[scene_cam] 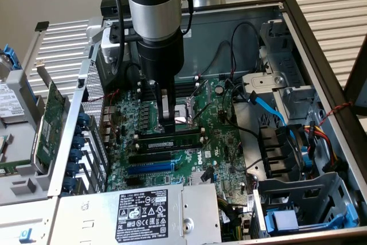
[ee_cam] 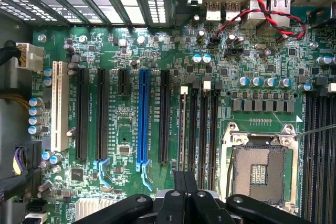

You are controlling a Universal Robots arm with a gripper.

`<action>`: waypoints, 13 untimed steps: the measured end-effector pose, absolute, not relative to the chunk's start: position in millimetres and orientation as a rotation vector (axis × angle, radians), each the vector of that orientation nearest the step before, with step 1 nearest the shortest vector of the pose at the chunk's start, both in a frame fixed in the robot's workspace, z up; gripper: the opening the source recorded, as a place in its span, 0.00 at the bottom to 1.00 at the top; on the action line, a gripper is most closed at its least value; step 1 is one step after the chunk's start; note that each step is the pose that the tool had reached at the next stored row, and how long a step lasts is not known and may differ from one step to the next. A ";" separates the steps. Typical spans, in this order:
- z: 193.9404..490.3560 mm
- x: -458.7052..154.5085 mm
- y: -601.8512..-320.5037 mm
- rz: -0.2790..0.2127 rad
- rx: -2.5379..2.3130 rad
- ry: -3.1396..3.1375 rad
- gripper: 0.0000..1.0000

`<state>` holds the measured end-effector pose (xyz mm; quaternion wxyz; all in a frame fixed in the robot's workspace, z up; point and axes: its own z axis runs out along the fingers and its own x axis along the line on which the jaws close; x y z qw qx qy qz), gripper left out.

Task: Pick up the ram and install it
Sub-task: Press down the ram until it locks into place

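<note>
The power supply (scene_cam: 140, 213) lies nearest in the open computer case (scene_cam: 321, 55). Beyond it, on the motherboard (scene_cam: 223, 142), the ram (scene_cam: 171, 142) sits seated in a memory slot. The gripper (scene_cam: 168, 127), fingers pressed together, rests on the ram's top edge. Farther back lies the CPU socket (ee_cam: 258, 169).

— What carries everything here?

— A slatted metal bench (scene_cam: 335, 10), as I see it in the exterior view. The open computer case (scene_cam: 321, 67) lies flat on it.

— Anything else on it?

— Toward the exterior view's left, a hard drive (scene_cam: 12, 107) in its grey bracket rests beside the case.
</note>
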<state>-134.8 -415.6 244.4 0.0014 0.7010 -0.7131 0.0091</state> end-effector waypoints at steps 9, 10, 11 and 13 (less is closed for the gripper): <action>244.4 -134.9 -415.6 0.029 2.157 -2.280 0.11; 244.4 -134.9 -415.6 0.029 2.141 -2.294 0.11; 244.4 -134.8 -415.6 0.028 2.127 -2.307 0.11; 244.4 -134.8 -415.6 0.027 2.099 -2.331 0.11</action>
